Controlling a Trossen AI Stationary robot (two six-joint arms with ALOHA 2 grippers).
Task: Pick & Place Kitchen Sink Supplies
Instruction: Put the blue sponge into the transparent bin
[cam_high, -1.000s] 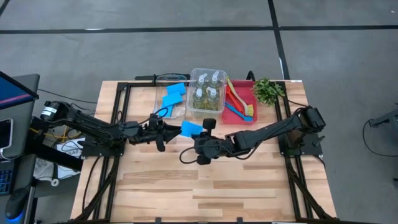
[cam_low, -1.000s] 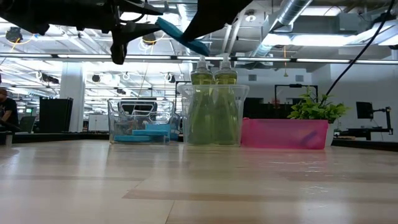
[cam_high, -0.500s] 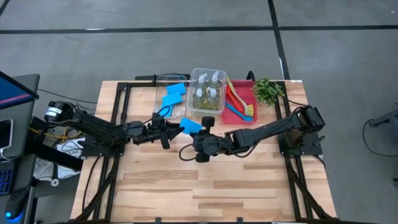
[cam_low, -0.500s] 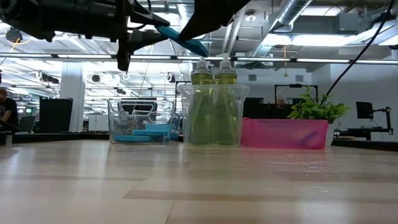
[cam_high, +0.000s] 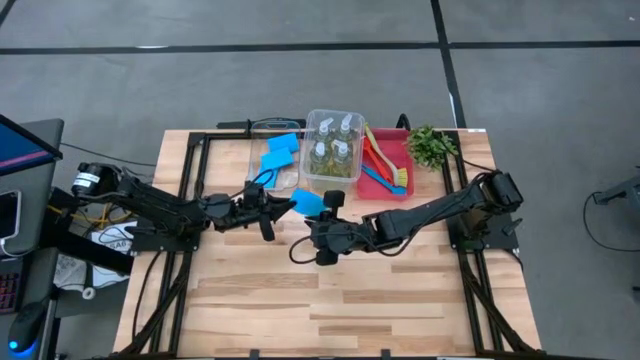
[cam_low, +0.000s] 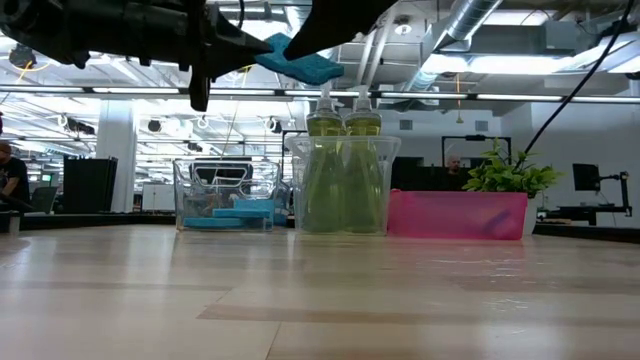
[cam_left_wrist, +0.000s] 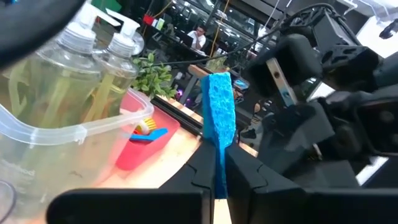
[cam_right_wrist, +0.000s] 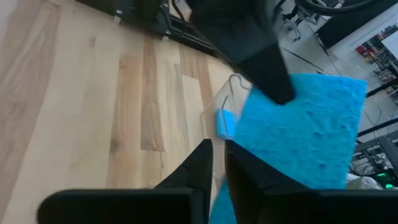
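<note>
A flat bright-blue sponge (cam_high: 308, 202) hangs in the air above the table's middle, between my two grippers. My left gripper (cam_high: 290, 203) reaches it from the table's left and is shut on it; my right gripper (cam_high: 322, 208) is close by on the right but no longer holds it. In the low view the sponge (cam_low: 298, 62) lies nearly level, high above the bins. Other blue sponges (cam_high: 280, 150) lie in a clear bin. Bottles of yellow-green liquid (cam_high: 333, 145) stand in a second clear bin. Brushes (cam_high: 380, 160) lie in a red bin. My left gripper pinches the sponge's left edge (cam_left_wrist: 219, 149) between its two fingers, coming level from the table's left. The sponge shows edge-on between the fingers and is lifted clear of the table. My right gripper has let go of the sponge and has nothing between its two fingers, coming from the table's right. The sponge is lifted clear and nearly level.
The three bins (cam_high: 345, 178) stand side by side at the table's far edge, with a small leafy plant (cam_high: 430, 146) at their right. Bare wood (cam_high: 330, 300) stretches from the grippers toward the near edge. People sit in the room beyond the table.
My left gripper has moved toward the table's right, up to the sponge my right gripper was holding, and has taken hold of its left edge. The sponge has tipped from slanting to nearly level. My right gripper has drifted slightly toward the left.
</note>
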